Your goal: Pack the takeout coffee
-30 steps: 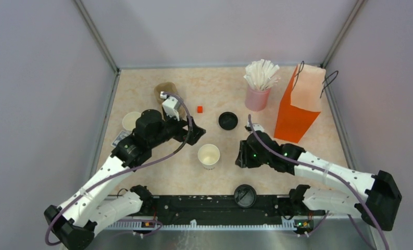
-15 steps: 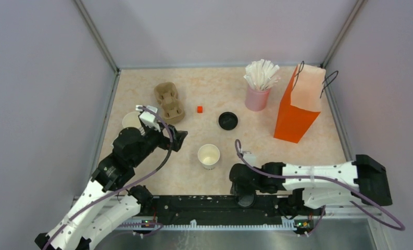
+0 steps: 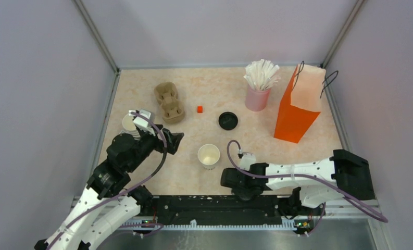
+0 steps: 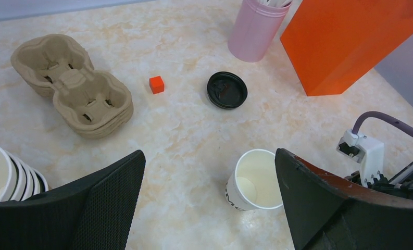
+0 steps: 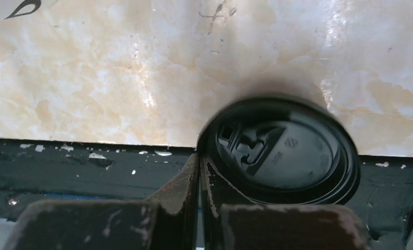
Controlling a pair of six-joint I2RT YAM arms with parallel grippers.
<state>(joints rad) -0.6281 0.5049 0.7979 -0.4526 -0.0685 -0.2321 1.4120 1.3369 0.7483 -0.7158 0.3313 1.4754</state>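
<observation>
Right now the paper cup (image 3: 208,155) stands upright and lidless in the middle of the worktop (image 3: 214,88), well apart from the orange bag (image 3: 296,112) at the far right. The left wrist view shows only its cream inside, so I judge it empty and light. The wall is thin and a hard squeeze would crush it, so I would hold it low on the wall or just under the rolled rim, where it is stiffest.

The near lid (image 5: 285,151) lies at the worktop's front edge, partly over the black rail. It looks like stiff, slick plastic, and only its thin rim offers a hold. My right tool (image 5: 199,161) is clenched there, its fingers nearly together on the lid's left rim as far as the wrist view shows. My left tool (image 4: 209,156) is released, jaws wide, hovering left of the cup. A 2nd lid (image 3: 228,120) lies beyond the cup.

From above, my right arm hides most of the near lid. I cannot see inside the bag, and the print on the cup is too small to read.
</observation>
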